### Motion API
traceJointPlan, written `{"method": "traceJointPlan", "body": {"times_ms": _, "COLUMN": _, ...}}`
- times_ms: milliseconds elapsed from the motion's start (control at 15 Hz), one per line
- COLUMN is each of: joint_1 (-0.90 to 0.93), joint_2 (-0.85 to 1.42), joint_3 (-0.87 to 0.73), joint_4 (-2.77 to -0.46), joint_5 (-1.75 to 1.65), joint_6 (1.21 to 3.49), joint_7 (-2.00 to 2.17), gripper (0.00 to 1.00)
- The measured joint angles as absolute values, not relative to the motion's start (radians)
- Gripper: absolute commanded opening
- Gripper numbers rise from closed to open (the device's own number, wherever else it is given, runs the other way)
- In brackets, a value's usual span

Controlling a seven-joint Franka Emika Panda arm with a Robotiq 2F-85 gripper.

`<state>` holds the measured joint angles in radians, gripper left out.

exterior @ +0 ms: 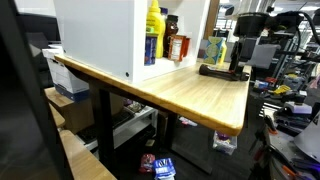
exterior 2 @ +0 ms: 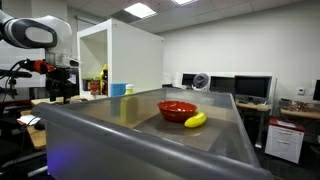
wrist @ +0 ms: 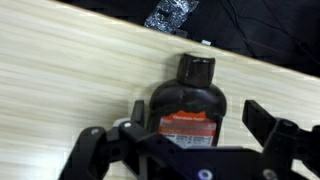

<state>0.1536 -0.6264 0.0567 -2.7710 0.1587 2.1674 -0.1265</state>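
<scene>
The gripper (wrist: 193,118) is seen in the wrist view hanging over the wooden table (wrist: 60,80), and its jaws are spread wide, nothing being held between them. A dark bottle (wrist: 190,95) with a black cap and a red label is framed between the two fingers. It lies flat on the wood with its cap pointing away from the wrist, and no contact with either finger can be made out. In an exterior view the bottle (exterior: 213,70) is found near the far end of the table (exterior: 190,95), just under the gripper (exterior: 238,62). A white cabinet (exterior: 100,35) is set on the same table, and a yellow bottle (exterior: 154,22) is stored inside it. A red bowl (exterior 2: 177,110) and a banana (exterior 2: 195,120) are spotted well apart from the arm.
</scene>
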Motion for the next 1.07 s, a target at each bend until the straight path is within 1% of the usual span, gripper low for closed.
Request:
{"method": "traceJointPlan", "body": {"times_ms": 200, "joint_1": 0.153, "joint_2": -0.627, "joint_3": 0.058, "joint_4": -2.772, "joint_5": 0.149, "joint_6": 2.173, "joint_7": -0.126, "gripper": 1.00}}
{"method": "traceJointPlan", "body": {"times_ms": 267, "joint_1": 0.153, "joint_2": -0.627, "joint_3": 0.058, "joint_4": -2.773, "joint_5": 0.148, "joint_6": 2.173, "joint_7": -0.125, "gripper": 0.94}}
{"method": "traceJointPlan", "body": {"times_ms": 333, "joint_1": 0.152, "joint_2": -0.626, "joint_3": 0.058, "joint_4": -2.772, "joint_5": 0.146, "joint_6": 2.173, "joint_7": -0.121, "gripper": 0.75}}
{"method": "traceJointPlan", "body": {"times_ms": 467, "joint_1": 0.148, "joint_2": -0.625, "joint_3": 0.062, "joint_4": -2.772, "joint_5": 0.138, "joint_6": 2.172, "joint_7": -0.105, "gripper": 0.65}}
{"method": "traceJointPlan", "body": {"times_ms": 533, "joint_1": 0.147, "joint_2": -0.625, "joint_3": 0.064, "joint_4": -2.772, "joint_5": 0.135, "joint_6": 2.170, "joint_7": -0.097, "gripper": 0.59}}
{"method": "traceJointPlan", "body": {"times_ms": 667, "joint_1": 0.146, "joint_2": -0.624, "joint_3": 0.068, "joint_4": -2.771, "joint_5": 0.128, "joint_6": 2.167, "joint_7": -0.078, "gripper": 0.50}}
{"method": "traceJointPlan", "body": {"times_ms": 733, "joint_1": 0.146, "joint_2": -0.627, "joint_3": 0.070, "joint_4": -2.766, "joint_5": 0.126, "joint_6": 2.161, "joint_7": -0.069, "gripper": 0.50}}
{"method": "traceJointPlan", "body": {"times_ms": 800, "joint_1": 0.146, "joint_2": -0.629, "joint_3": 0.072, "joint_4": -2.768, "joint_5": 0.125, "joint_6": 2.157, "joint_7": -0.063, "gripper": 0.46}}
{"method": "traceJointPlan", "body": {"times_ms": 867, "joint_1": 0.146, "joint_2": -0.636, "joint_3": 0.075, "joint_4": -2.772, "joint_5": 0.125, "joint_6": 2.157, "joint_7": -0.053, "gripper": 0.45}}
{"method": "traceJointPlan", "body": {"times_ms": 1000, "joint_1": 0.146, "joint_2": -0.644, "joint_3": 0.078, "joint_4": -2.769, "joint_5": 0.125, "joint_6": 2.152, "joint_7": -0.044, "gripper": 0.38}}
{"method": "traceJointPlan", "body": {"times_ms": 1067, "joint_1": 0.146, "joint_2": -0.648, "joint_3": 0.078, "joint_4": -2.767, "joint_5": 0.125, "joint_6": 2.150, "joint_7": -0.043, "gripper": 0.36}}
